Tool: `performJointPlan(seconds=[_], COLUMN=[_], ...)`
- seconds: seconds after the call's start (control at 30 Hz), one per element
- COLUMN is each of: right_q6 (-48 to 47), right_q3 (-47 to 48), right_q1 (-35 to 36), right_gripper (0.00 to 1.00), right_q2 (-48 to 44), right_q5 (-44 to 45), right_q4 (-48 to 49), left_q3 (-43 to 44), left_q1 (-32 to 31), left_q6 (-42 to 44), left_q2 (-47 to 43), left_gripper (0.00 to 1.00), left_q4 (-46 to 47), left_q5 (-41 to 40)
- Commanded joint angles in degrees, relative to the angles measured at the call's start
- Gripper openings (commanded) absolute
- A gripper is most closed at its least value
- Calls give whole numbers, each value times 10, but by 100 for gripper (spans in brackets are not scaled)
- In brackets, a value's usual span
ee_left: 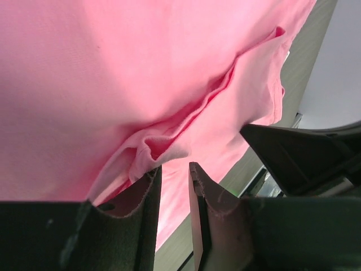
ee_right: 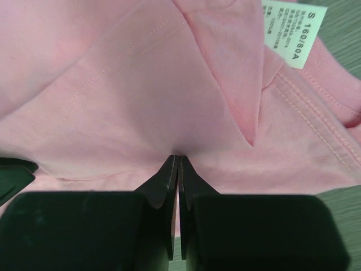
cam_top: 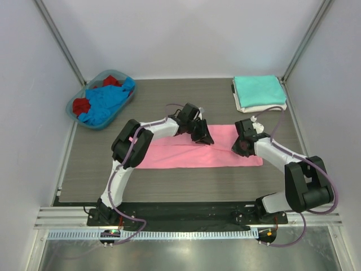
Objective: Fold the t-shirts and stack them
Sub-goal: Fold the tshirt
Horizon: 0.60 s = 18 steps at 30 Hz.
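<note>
A bright pink t-shirt point(cam_top: 169, 155) lies folded into a long strip across the middle of the table. My left gripper point(cam_top: 202, 135) is over its middle. In the left wrist view the gripper point(ee_left: 175, 166) is open by a narrow gap, with a bunched fold of the pink shirt point(ee_left: 113, 68) touching the left fingertip point(ee_left: 148, 178). My right gripper point(cam_top: 242, 145) is at the strip's right end. In the right wrist view it point(ee_right: 177, 157) is shut, over the pink shirt point(ee_right: 141, 84), near the size label point(ee_right: 293, 34).
A folded teal shirt point(cam_top: 258, 89) lies on a folded white shirt point(cam_top: 260, 107) at the back right. A blue-rimmed basket point(cam_top: 70, 107) at the back left holds a blue shirt point(cam_top: 107, 101) and a red shirt point(cam_top: 82, 105). White walls enclose the table.
</note>
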Motion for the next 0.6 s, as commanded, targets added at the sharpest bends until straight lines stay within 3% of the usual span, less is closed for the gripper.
performJointPlan(seconds=[0.0, 0.2, 0.57], right_q6=[13, 50, 102], right_q3=[21, 30, -14], right_q1=[-2, -23, -49], right_gripper=[10, 28, 43], right_q2=[-45, -81, -106], right_q5=[33, 63, 89], right_q4=[3, -41, -52], left_q3=[11, 19, -8], left_q1=[6, 6, 25], left_q6=[-6, -5, 23], left_q2=[-7, -34, -78], left_gripper=[27, 28, 30], left_q4=[6, -3, -50], left_q5=[-11, 13, 31])
